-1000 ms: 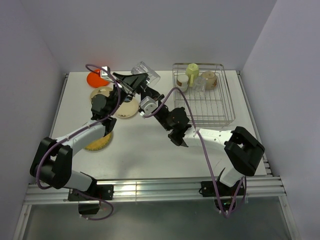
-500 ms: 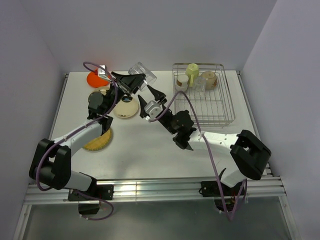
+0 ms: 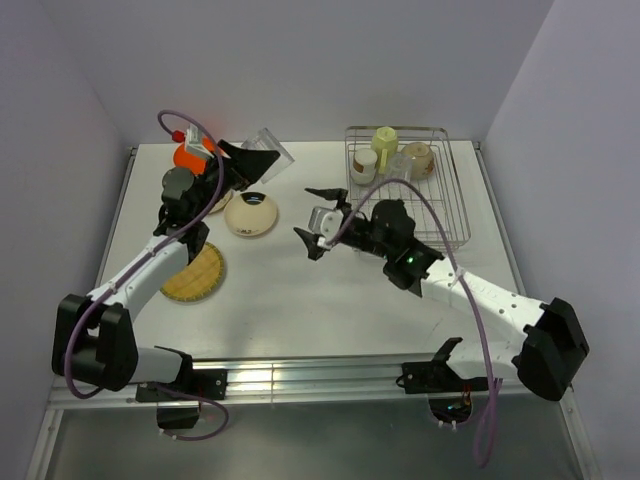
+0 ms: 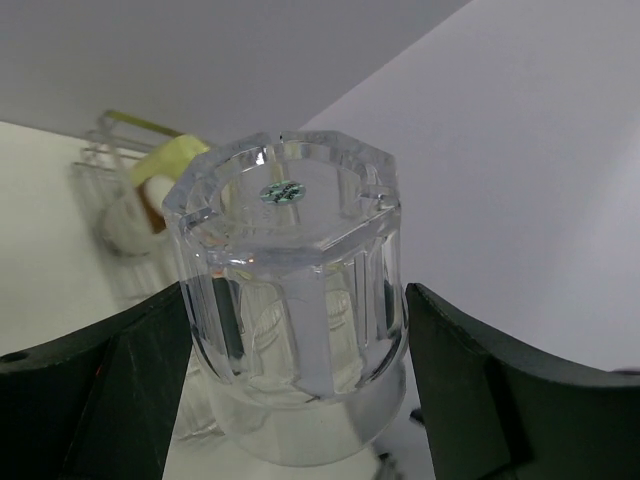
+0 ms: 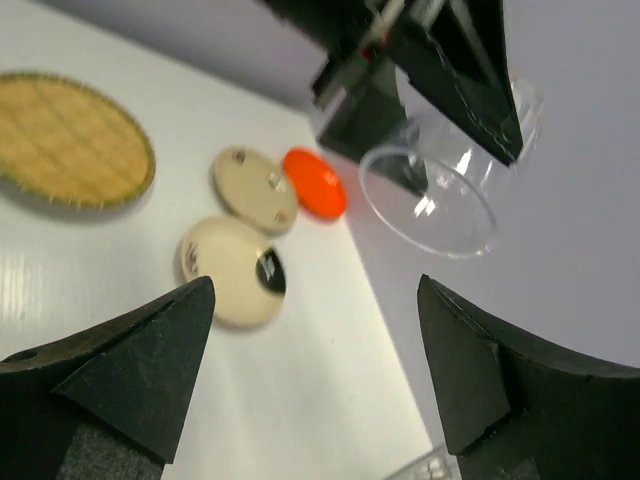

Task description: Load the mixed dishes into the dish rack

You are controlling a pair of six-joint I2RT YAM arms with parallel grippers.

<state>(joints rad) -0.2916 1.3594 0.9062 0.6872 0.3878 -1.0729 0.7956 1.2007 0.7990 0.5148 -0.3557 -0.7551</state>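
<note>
My left gripper [image 3: 258, 157] is shut on a clear glass [image 3: 272, 146], held tilted in the air above the table's back left. In the left wrist view the glass [image 4: 295, 300] sits base-up between both black fingers [image 4: 90, 390]. My right gripper [image 3: 308, 213] stands open and empty mid-table, left of the dish rack [image 3: 440, 225]. On the table lie the orange plate [image 3: 188, 157], the cream plate with dark mark [image 3: 250, 213] and the woven plate [image 3: 195, 272]. The right wrist view also shows the tan plate [image 5: 255, 188] and the held glass [image 5: 440, 190].
The rack holds a pale yellow-green mug [image 3: 385, 140], a cream bowl [image 3: 418, 158], a second clear glass [image 3: 400, 166] and a small white cup [image 3: 364, 163] along its far end. White walls close in the table on three sides.
My right gripper has opened wide and drawn back to the right, away from the glass. My left arm has carried the glass leftward and swung away from the right arm.
</note>
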